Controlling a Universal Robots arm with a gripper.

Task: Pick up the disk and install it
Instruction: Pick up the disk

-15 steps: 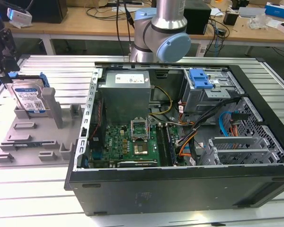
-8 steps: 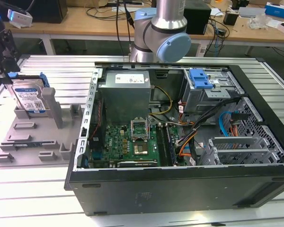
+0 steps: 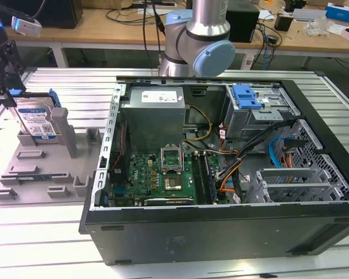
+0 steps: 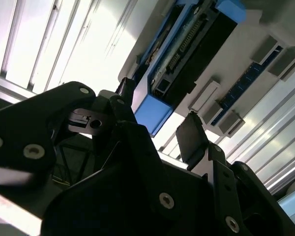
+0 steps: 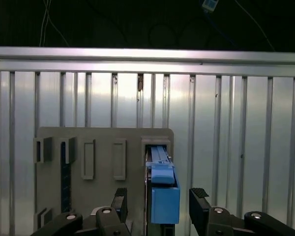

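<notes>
While the jaws stand apart, the gripper [image 5: 160, 195] holds nothing. Its two black fingers [image 5: 199, 196] sit one on each side of the disk [image 3: 38, 122], level with its blue plastic end, and a gap shows between each finger and the blue plastic in both wrist views.

The disk stands on edge in a slot of a grey fixture plate [image 3: 29, 174]. Its long axis seems to run upright, from the slot up toward the gripper. Its lower part is sunk in the holder, so its full length cannot be seen. In the exterior view its flat silver face with the white-and-blue label is turned toward the camera. The blue carrier bracket [image 3: 53, 100] runs along the top edge and down the side at the exterior view's right. From the first wrist view the disk is seen thin edge on, as a narrow blue bar.

The fixture plate lies flat on a ribbed aluminium table [image 3: 46, 244], at the exterior view's left. Just beside it, toward the exterior view's right, an open black computer case [image 3: 221, 232] lies on its side. Inside the case are a green motherboard [image 3: 163, 174], a grey metal box [image 3: 154, 116] and a small blue latch [image 3: 246, 96] on the drive cage. The robot arm [image 3: 198, 35] rises behind the case.
</notes>
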